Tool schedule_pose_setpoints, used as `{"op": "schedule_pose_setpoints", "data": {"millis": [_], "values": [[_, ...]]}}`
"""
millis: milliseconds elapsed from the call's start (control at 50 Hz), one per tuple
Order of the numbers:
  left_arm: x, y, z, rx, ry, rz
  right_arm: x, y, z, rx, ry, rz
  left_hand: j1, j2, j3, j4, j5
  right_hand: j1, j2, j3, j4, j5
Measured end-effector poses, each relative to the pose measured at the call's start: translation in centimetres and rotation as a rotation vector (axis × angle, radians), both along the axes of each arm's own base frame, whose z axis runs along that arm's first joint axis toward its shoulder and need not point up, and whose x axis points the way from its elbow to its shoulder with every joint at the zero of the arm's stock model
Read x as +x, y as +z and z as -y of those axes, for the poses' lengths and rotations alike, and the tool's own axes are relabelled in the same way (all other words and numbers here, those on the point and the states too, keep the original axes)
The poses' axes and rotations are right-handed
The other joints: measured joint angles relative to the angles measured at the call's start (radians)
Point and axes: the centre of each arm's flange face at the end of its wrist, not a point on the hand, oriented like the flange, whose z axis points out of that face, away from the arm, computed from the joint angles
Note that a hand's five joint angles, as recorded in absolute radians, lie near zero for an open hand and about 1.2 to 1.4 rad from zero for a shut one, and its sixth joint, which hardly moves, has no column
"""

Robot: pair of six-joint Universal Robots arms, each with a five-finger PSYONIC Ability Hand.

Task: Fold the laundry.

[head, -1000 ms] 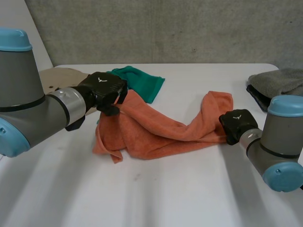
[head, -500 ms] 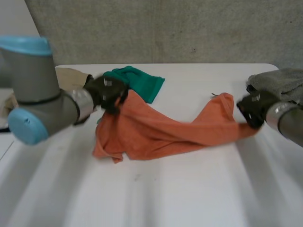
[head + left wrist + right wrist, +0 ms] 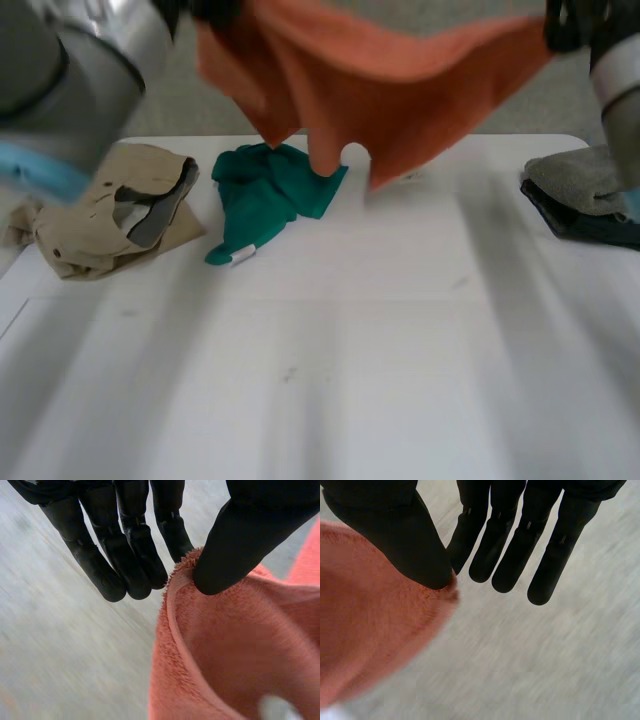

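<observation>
Towel [image 3: 400, 90] aloft between my left hand [image 3: 107, 555] and right hand [image 3: 512, 550].
Head view: it hangs stretched above the surface [image 3: 350, 350] and green cloth [image 3: 262, 195]. Wrist views: each hand pinches its edge, thumb against straight fingers [image 3: 137, 555].

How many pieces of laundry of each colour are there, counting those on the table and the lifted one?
orange towel, held in the air: 1
green cloth: 1
beige garment: 1
grey towel: 1
black item under the grey towel: 1
Total: 5
</observation>
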Motion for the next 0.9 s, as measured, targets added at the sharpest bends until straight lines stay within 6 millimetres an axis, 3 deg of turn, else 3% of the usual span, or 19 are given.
{"op": "schedule_pose_setpoints", "data": {"millis": [120, 160, 200, 300, 320, 340, 420, 500, 660, 800, 900], "values": [[0.5, -9.5, -0.9, 0.269, -0.001, 0.136, -2.5, -7.5, -1.3, 0.257, -0.005, -0.107, 0.000, 0.000, 0.000, 0.000, 0.000, 0.000, 0.000, 0.000, 0.000, 0.000], [0.6, -11.2, -1.1, 0.310, -0.003, 0.157, -3.1, -9.0, -1.6, 0.300, -0.007, -0.129, 0.000, 0.000, 0.000, 0.000, 0.001, 0.000, 0.000, 0.000, 0.000, 0.000], [0.6, -15.1, -1.4, 0.394, -0.009, 0.199, -4.2, -12.3, -2.3, 0.391, -0.008, -0.183, 0.000, 0.000, 0.000, 0.000, 0.000, 0.000, 0.000, 0.000, 0.000, 0.000], [0.4, -20.4, -1.9, 0.500, -0.032, 0.253, -5.6, -16.7, -3.1, 0.501, -0.008, -0.268, -0.029, -0.050, -0.033, -0.039, -0.025, 0.000, 0.000, 0.000, 0.000, 0.000], [0.4, -21.2, -2.0, 0.514, -0.037, 0.260, -5.8, -17.4, -3.2, 0.517, -0.010, -0.283, -0.314, -0.321, -0.308, -0.321, -0.291, 0.000, 0.000, 0.000, 0.000, 0.000], [0.3, -22.0, -2.0, 0.530, -0.046, 0.268, -6.2, -18.1, -3.1, 0.535, -0.015, -0.302, -0.413, -0.414, -0.401, -0.415, -0.384, 0.000, 0.000, 0.000, 0.000, 0.000], [0.3, -22.6, -1.8, 0.545, -0.059, 0.271, -7.0, -19.3, -2.6, 0.561, -0.049, -0.335, -0.696, -0.727, -0.714, -0.735, -0.704, 0.000, 0.000, 0.000, 0.000, 0.000], [1.3, -21.6, -1.0, 0.539, -0.040, 0.256, -7.8, -19.7, -1.5, 0.566, -0.103, -0.345, -0.793, -0.852, -0.841, -0.858, -0.830, 0.000, 0.000, 0.000, 0.000, 0.000], [5.6, -20.7, 1.7, 0.544, 0.029, 0.241, -8.9, -20.1, -0.1, 0.588, -0.172, -0.345, -0.789, -0.852, -0.842, -0.857, -0.823, 0.000, 0.000, 0.000, 0.000, 0.000], [9.4, -22.1, 4.5, 0.552, 0.018, 0.292, -9.0, -20.5, 0.3, 0.609, -0.176, -0.354, -0.677, -0.738, -0.727, -0.734, -0.700, 0.000, 0.000, 0.000, 0.000, 0.000], [10.1, -23.5, 5.3, 0.585, -0.022, 0.328, -8.9, -20.6, 0.1, 0.617, -0.171, -0.360, -0.676, -0.735, -0.723, -0.729, -0.694, 0.000, 0.000, 0.000, 0.000, 0.000]]}}
